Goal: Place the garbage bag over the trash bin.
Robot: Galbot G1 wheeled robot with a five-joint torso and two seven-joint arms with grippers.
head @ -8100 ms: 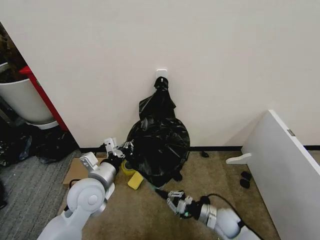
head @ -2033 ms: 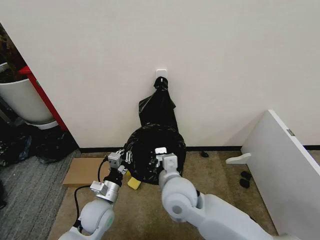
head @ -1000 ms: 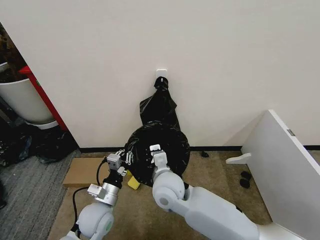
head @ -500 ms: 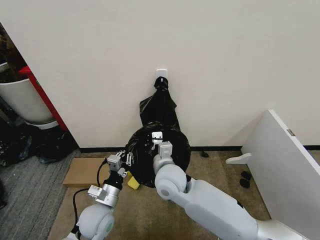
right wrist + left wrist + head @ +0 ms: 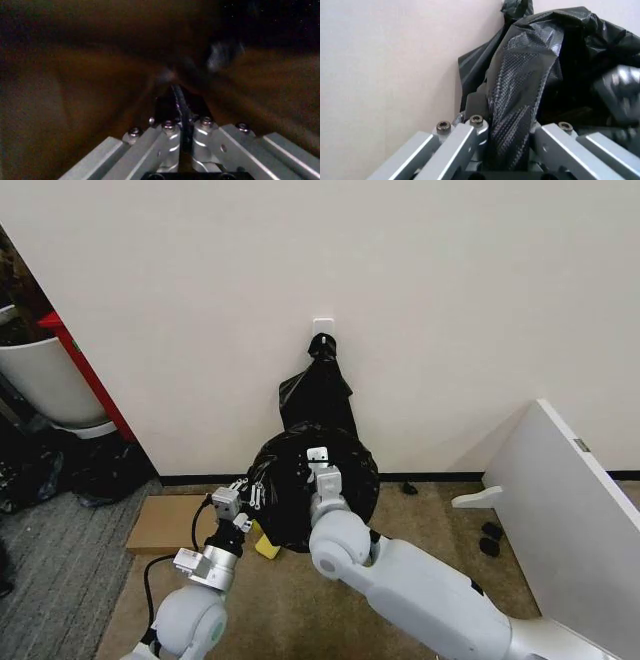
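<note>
Pale wall rises behind brown carpet, and a white board leans at the right. Against the wall's foot stands the garbage bag, a glossy black mass whose mouth is spread wide in a round opening; the trash bin itself cannot be made out under the plastic. Above it a bunch of black bags hangs from a white hook. A flat cardboard piece lies on the floor to the left. The right gripper reaches down inside the bag's opening; in the right wrist view its fingers are pressed together on a thin fold of black film. The left gripper sits at the bag's left edge, its fingers pinching a ridge of the plastic.
</note>
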